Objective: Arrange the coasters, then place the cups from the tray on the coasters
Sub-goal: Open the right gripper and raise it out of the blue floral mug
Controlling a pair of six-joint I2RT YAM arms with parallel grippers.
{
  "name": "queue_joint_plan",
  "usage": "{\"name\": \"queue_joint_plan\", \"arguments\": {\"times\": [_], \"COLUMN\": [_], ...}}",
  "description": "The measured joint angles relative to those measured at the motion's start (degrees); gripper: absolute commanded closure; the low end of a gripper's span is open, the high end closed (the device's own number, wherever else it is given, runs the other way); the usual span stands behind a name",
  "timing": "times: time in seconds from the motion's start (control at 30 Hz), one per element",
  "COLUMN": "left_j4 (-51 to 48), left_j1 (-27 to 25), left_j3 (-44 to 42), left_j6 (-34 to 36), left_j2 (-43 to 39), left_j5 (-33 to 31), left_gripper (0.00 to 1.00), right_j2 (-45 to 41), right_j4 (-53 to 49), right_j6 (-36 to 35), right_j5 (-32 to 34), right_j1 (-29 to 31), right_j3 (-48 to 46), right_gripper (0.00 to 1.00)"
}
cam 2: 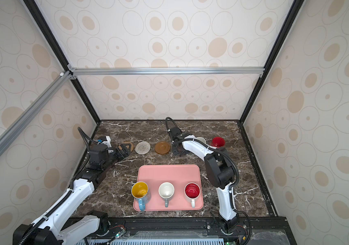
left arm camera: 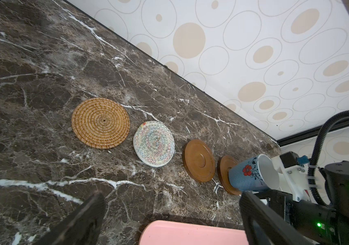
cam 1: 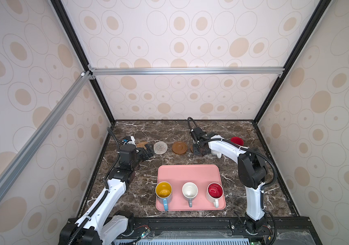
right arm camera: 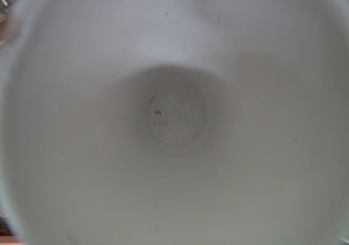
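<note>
A row of coasters lies behind the pink tray [cam 1: 188, 171]: tan rattan [left arm camera: 100, 123], cream woven [left arm camera: 154, 143], a bare brown disc [left arm camera: 199, 160], and a second brown disc [left arm camera: 224, 174] with the light blue cup [left arm camera: 250, 176] on it. My right gripper [cam 1: 200, 151] sits directly over that cup, shut on it, and the right wrist view looks straight into its white inside [right arm camera: 175, 118]. My left gripper [cam 1: 149, 151] hangs open and empty by the rattan coaster. On the tray stand the yellow-inside cup [cam 1: 163, 189], grey cup [cam 1: 190, 190] and red-inside cup [cam 1: 215, 190].
A white cup [cam 2: 201, 140] and an all-red cup [cam 1: 236, 141] stand right of the right gripper, partly behind its arm. The back wall runs close behind the coaster row. Both arms reach in from the front corners.
</note>
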Motion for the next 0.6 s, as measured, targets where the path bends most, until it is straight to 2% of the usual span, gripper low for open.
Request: {"name": "queue_joint_plan", "arguments": {"times": [0.6], "left_j4": [0.0], "left_j1": [0.0], "left_j3": [0.0], "left_j6": [0.0], "left_j2": [0.0], "left_j5": [0.0], "left_gripper": [0.0], "right_j2": [0.9], "right_j4": [0.2], "right_j6": [0.9], "right_j5": [-0.7], "right_j1": [0.0], "right_j3": [0.4], "right_gripper": [0.83]}}
